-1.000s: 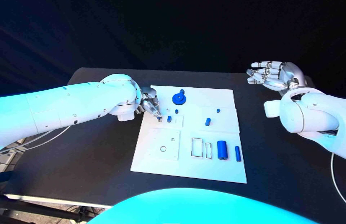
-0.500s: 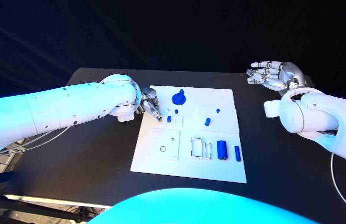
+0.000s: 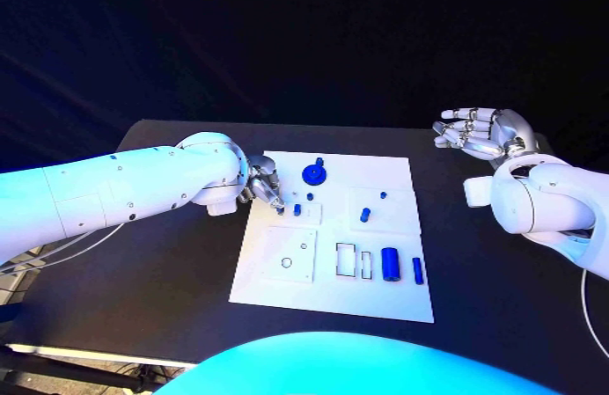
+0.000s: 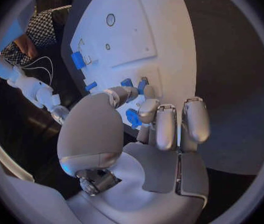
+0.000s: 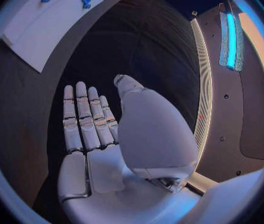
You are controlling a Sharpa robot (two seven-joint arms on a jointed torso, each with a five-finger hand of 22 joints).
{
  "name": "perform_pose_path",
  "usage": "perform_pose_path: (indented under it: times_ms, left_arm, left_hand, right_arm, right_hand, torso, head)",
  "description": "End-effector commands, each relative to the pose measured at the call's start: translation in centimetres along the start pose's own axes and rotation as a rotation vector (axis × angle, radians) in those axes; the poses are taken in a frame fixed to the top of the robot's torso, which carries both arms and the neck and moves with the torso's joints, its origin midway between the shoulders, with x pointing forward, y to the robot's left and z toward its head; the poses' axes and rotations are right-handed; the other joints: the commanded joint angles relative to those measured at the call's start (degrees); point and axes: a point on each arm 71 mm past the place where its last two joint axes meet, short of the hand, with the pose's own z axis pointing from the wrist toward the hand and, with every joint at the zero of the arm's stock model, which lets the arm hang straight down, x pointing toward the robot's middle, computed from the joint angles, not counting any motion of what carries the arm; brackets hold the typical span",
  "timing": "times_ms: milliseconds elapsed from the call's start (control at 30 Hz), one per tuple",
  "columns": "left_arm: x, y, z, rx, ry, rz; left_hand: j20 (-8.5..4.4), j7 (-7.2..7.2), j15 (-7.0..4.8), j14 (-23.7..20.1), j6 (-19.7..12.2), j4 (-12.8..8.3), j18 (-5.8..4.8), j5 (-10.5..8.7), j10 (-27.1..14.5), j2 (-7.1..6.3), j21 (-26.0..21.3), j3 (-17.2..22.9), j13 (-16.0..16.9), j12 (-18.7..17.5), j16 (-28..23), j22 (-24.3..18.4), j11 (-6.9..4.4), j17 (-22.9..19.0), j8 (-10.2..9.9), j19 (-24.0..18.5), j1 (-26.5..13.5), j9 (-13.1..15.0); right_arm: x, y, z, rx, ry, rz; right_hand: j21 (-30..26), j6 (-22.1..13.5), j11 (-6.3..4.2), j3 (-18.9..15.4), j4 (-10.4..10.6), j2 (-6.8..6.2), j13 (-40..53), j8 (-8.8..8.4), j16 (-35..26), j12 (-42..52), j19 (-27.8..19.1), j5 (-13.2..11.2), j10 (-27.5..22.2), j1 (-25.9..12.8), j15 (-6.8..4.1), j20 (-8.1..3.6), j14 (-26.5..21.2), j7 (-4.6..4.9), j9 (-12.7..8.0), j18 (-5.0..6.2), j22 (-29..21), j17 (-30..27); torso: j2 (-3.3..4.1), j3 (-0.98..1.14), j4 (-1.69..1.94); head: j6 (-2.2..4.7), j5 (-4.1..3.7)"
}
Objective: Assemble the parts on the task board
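Mostly unassembled, we judge. Our left hand (image 3: pixel 263 186) pinches a small blue peg (image 4: pixel 142 87) at the board's (image 3: pixel 286 285) near-left edge, fingertips low on it. Right of it lie a disc (image 3: pixel 313 175), loose pegs (image 3: pixel 364 215) and cylinders (image 3: pixel 391 264), unplaced. Our right hand (image 3: pixel 479 132) hangs wide, holding nothing, well off the board.

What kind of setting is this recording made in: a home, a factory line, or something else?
Most likely a robotics lab or test bench: a black table backed by dark drape, a white task board carrying small blue parts, and an open silver right hand idling beside it.
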Motion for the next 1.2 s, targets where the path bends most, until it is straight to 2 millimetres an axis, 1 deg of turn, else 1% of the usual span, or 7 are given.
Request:
perform_pose_path:
  times_ms: [33,267,733,967,1200]
  left_arm:
    - [0.17,-0.16,0.02,0.007,0.015,-0.009]
    - [0.23,-0.19,0.02,0.007,0.023,-0.007]
    - [0.30,-0.07,0.00,0.004,0.035,0.001]
    - [0.28,0.06,0.02,0.002,0.038,-0.004]
    - [0.24,0.12,0.08,-0.001,0.038,-0.003]
  left_hand:
    - [-0.01,-0.19,-0.35,2.3,0.4,-12.7,-0.87,0.31,0.4,0.45,0.4,12.3,0.1,0.3,0.2,0.1,-0.07,0.8,-0.2,0.5,0.1,0.1]
    - [-0.01,-0.19,-0.35,2.3,0.4,-12.7,-0.87,0.31,0.4,0.45,0.4,12.3,0.1,0.3,0.2,0.1,-0.07,0.8,-0.2,0.5,0.1,0.1]
    - [-0.04,-0.23,-0.38,2.3,0.5,-12.8,-0.86,0.46,0.5,0.44,0.4,12.4,0.1,0.3,0.2,0.1,-0.10,0.8,-0.3,0.5,-0.1,0.1]
    - [-0.05,-0.24,-0.39,2.3,0.6,-12.8,-0.86,0.50,0.6,0.44,0.4,12.5,0.3,0.4,0.2,0.1,-0.11,0.8,-0.3,0.5,-0.1,0.1]
    - [-0.05,-0.24,-0.39,2.3,0.6,-12.8,-0.86,0.50,0.6,0.44,0.4,12.5,0.3,0.4,0.2,0.1,-0.11,0.8,-0.3,0.5,-0.1,0.1]
  right_arm:
    - [0.14,0.08,-0.01,-0.013,0.014,-0.001]
    - [0.15,0.03,0.00,-0.012,0.014,-0.001]
    - [0.13,-0.03,-0.01,-0.011,0.013,-0.001]
    - [0.10,-0.06,-0.03,-0.011,0.012,-0.001]
    - [0.07,-0.07,-0.04,-0.011,0.012,-0.002]
  right_hand:
    - [-0.2,-0.5,0.46,0.4,-0.1,-0.02,-0.1,0.32,-0.2,0.4,-0.2,0.2,0.1,-0.4,0.13,0.01,0.3,4.63,-0.1,0.29,-0.1,-0.1]
    - [-0.2,-0.5,0.46,0.4,-0.1,-0.03,-0.1,0.33,-0.2,0.4,-0.2,0.2,0.1,-0.4,0.13,0.01,0.4,4.63,-0.1,0.29,-0.2,-0.1]
    - [-0.2,-0.5,0.46,0.4,-0.1,-0.03,-0.1,0.33,-0.2,0.4,-0.2,0.2,0.1,-0.4,0.13,0.01,0.4,4.63,-0.1,0.29,-0.2,-0.1]
    - [-0.3,-0.5,0.46,0.5,-0.1,-0.06,-0.1,0.36,-0.2,0.4,-0.2,0.2,0.1,-0.4,0.13,0.01,0.4,4.63,-0.1,0.29,-0.2,-0.1]
    - [-0.3,-0.5,0.46,0.5,-0.1,-0.06,-0.1,0.36,-0.2,0.4,-0.2,0.2,0.1,-0.4,0.13,0.01,0.4,4.63,-0.1,0.29,-0.2,-0.1]
  torso:
    - [0.01,0.00,0.01]
    - [0.02,-0.03,0.02]
    - [0.00,-0.03,0.00]
    - [0.01,-0.03,-0.02]
    - [0.05,-0.03,0.00]
  head:
    - [0.01,-0.03]
    - [0.01,0.00]
    - [0.01,0.02]
    - [0.01,0.23]
    - [0.01,0.25]
